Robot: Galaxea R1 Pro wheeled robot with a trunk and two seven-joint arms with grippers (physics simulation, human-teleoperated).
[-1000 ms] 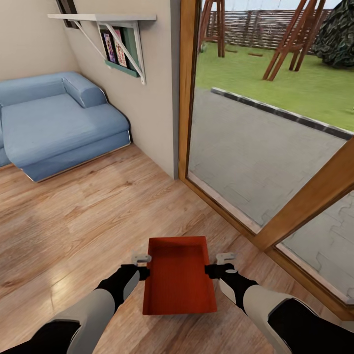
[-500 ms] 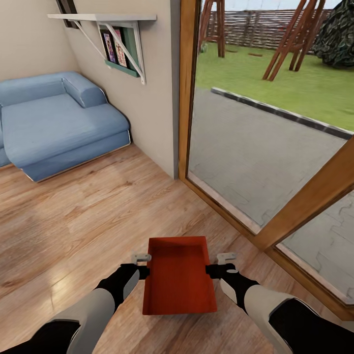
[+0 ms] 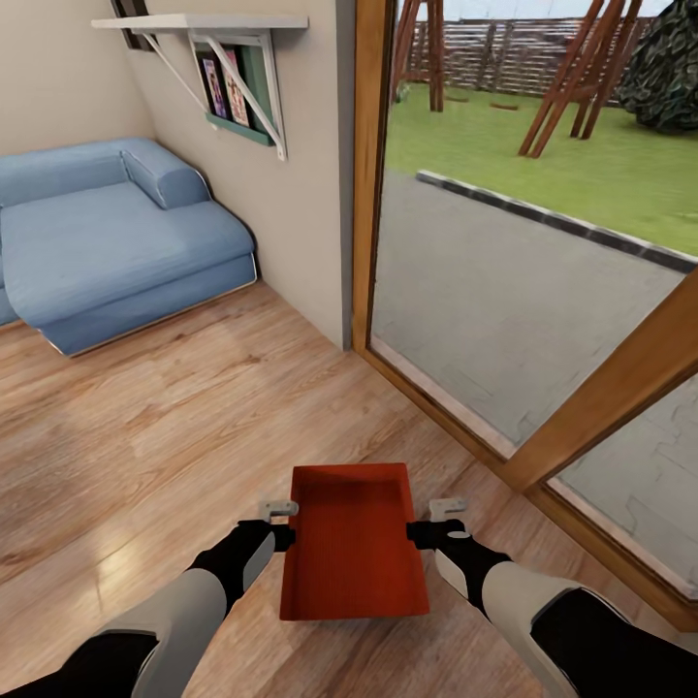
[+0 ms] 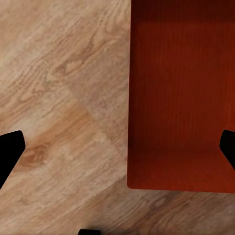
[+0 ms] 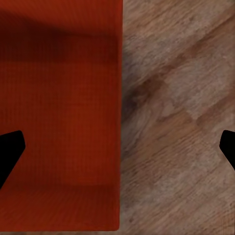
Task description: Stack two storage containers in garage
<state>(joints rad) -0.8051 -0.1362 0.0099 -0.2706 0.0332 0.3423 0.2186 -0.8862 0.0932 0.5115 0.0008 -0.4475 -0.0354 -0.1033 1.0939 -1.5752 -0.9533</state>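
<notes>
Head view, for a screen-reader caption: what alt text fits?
An orange-red bin is held between the left gripper and right gripper over a light wood floor. A blue sofa sits far left; a glass door shows a yard.

Container (image 3: 354, 548) between left gripper (image 3: 281, 523) and right gripper (image 3: 427, 521), sofa (image 3: 107, 237) far left.

No legible text, label, brand, number or sign in any view. Container (image 3: 354, 543): plain orange-red walls and base, unmarked in head and both wrist views. Framed pictures (image 3: 225, 89) under the wall shelf (image 3: 199, 21): colour patches only, too small and blurred to read any lettering. Sofa (image 3: 107, 233), plank floor (image 3: 174, 427) and door frame (image 3: 366, 174): no markings visible.
</notes>
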